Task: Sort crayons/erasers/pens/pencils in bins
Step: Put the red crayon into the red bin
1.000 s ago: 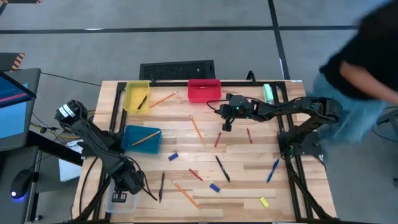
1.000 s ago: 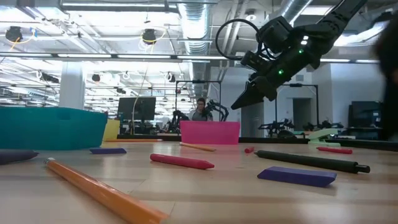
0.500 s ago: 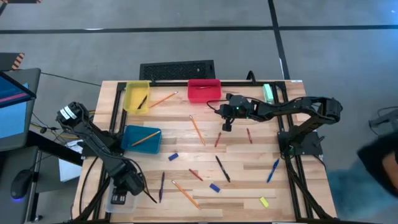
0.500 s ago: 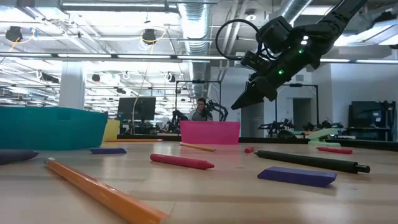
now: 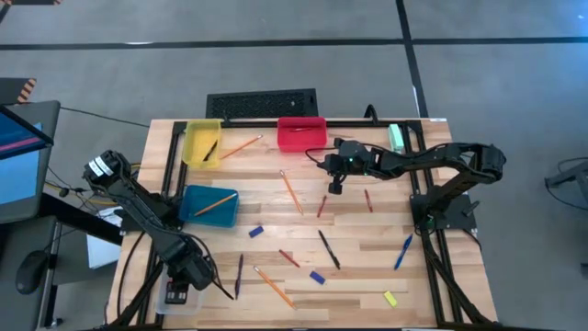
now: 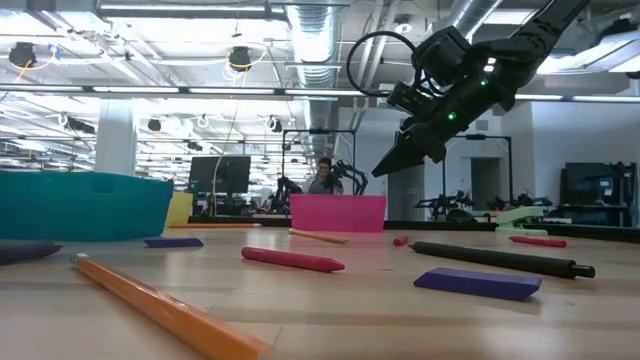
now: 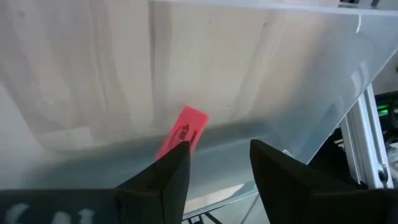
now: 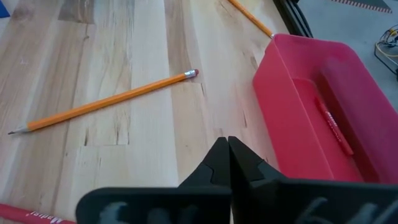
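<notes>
Your left gripper (image 7: 214, 163) hangs over the clear bin (image 5: 175, 296) at the near left corner of the table (image 5: 367, 299). Its fingers (image 7: 166, 180) stand apart with a gap between them, and nothing is in them. An orange-red eraser (image 7: 180, 132) lies on the bin's floor just beyond the fingertips, apart from them.

Your right gripper (image 8: 227, 163) hovers above the table's far middle, just right of the red bin (image 5: 301, 132). Its fingers are pressed together to a point and you are holding nothing there. In the right wrist view, a crayon (image 8: 331, 126) lies inside the red bin, and a pencil (image 8: 102, 102) lies flat on the wood beside that bin.

Look at the other bins: the yellow bin (image 5: 201, 142) sits at the far left with a dark pen (image 5: 210, 148) in it, and the teal bin (image 5: 209, 206) nearer you holds one pencil (image 5: 215, 204). Another pencil (image 5: 240, 145) lies just right of the yellow bin.

Still loose on the table you have:
- a pencil (image 5: 291, 192) near the centre and one more (image 5: 273, 286) toward the near edge
- a black pen (image 5: 328, 249) in the middle, a purple pen (image 5: 239, 275) near left, a blue pen (image 5: 403, 252) at the right
- crayons (image 5: 322, 205) below the right gripper, one (image 5: 368, 199) to its right, one (image 5: 288, 258) nearer
- blue erasers (image 5: 255, 232) and (image 5: 317, 277), and a yellow eraser (image 5: 390, 298) at the near right.
</notes>
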`<state>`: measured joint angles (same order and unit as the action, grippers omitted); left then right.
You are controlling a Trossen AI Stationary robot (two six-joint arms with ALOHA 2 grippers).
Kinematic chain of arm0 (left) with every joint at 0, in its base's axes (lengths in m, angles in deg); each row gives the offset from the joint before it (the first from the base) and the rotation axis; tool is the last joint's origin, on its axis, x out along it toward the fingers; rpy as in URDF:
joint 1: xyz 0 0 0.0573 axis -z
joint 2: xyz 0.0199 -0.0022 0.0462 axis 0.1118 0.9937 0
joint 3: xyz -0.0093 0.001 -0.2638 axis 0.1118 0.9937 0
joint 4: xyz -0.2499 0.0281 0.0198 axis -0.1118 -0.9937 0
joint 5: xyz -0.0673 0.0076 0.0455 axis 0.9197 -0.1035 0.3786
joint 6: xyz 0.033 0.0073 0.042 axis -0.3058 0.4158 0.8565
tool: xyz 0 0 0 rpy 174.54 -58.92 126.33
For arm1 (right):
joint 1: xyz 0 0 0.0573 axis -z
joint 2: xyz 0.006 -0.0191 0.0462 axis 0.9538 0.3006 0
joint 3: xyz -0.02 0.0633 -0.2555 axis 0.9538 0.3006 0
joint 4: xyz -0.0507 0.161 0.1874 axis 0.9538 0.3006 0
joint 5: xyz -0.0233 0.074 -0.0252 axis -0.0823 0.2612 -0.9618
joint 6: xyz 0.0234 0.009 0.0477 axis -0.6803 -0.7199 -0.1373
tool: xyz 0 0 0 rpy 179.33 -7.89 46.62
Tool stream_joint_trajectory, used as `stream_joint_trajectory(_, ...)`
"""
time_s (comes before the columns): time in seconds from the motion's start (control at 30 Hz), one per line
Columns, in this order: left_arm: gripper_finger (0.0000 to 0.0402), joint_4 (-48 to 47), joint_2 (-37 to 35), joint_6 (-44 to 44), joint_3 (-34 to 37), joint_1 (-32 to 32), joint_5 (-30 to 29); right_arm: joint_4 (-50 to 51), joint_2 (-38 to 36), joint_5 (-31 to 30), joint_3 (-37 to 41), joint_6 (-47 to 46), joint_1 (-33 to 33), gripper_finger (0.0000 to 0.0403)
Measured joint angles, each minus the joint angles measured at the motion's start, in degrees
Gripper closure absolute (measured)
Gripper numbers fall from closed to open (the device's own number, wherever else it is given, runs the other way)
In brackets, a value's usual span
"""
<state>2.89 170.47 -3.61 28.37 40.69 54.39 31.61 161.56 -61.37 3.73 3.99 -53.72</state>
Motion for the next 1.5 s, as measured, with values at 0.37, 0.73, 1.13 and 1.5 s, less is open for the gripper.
stream_joint_trajectory(0.37,0.0247,-0.8,-3.9,-5.5,0.0,-0.4,2.5,0.0,0.0,0.0,0.0,0.0,0.0,0.0400)
stream_joint_trajectory(0.73,0.0395,-2.5,-24.2,-17.9,0.0,-9.1,-21.0,0.0,0.0,0.0,0.0,0.0,0.0,0.0399)
stream_joint_trajectory(1.13,0.0401,-1.9,-26.3,13.7,0.0,-29.7,-35.9,-1.1,0.0,0.0,0.0,-0.1,0.0,0.0399)
stream_joint_trajectory(1.5,0.0401,2.7,-19.5,41.9,0.0,-49.9,-32.8,-1.2,0.0,0.0,0.0,0.0,-0.4,0.0400)
